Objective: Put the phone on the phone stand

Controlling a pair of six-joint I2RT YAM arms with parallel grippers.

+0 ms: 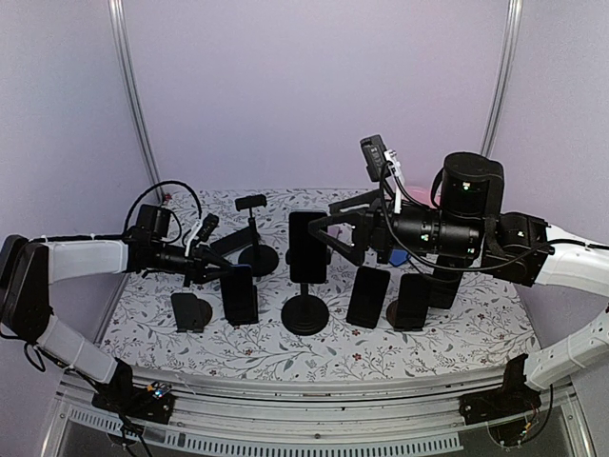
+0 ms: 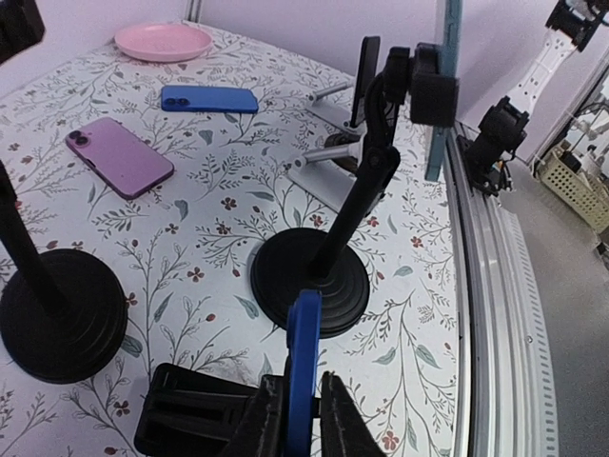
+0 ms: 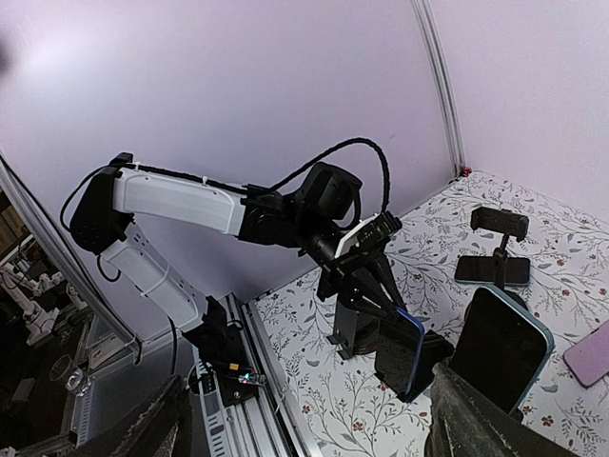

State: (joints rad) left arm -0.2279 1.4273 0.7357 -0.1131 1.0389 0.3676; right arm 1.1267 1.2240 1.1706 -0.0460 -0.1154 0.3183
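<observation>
Seven phones are counted on the floral table (image 1: 285, 357). One blue-edged phone (image 2: 303, 362) is held upright at the left. One teal-cased phone (image 1: 306, 246) is clamped high on the centre round-based stand (image 1: 304, 314). Two dark phones (image 1: 367, 297) (image 1: 411, 301) are propped upright to the right, and a purple phone (image 2: 119, 154) and a flat blue phone (image 2: 209, 98) are laid face down farther back. A black phone lies flat behind the empty clamp stand. Seven stands are counted. Two are round-based: the centre one and a clamp stand (image 1: 255, 255) whose clamp is empty. Two are silver stands (image 2: 324, 176) (image 2: 328, 105). Three are low and black: the outer black stand (image 1: 190, 311), which is bare, the inner black stand (image 2: 190, 414), and one among the propped phones at the right. One pink plate (image 2: 164, 41) is seen at the far side. The left gripper (image 2: 304, 395) is nearly closed, and the blue-edged phone is pinched by its faces between the two fingers (image 2: 262, 424), seen edge-on in the left wrist view. That phone is held on end directly against the inner black stand, and whether it is seated on it cannot be told. The right gripper (image 3: 309, 381) is spread wide with nothing held. It is placed just beside the teal-cased phone, and contact with it cannot be made out.
</observation>
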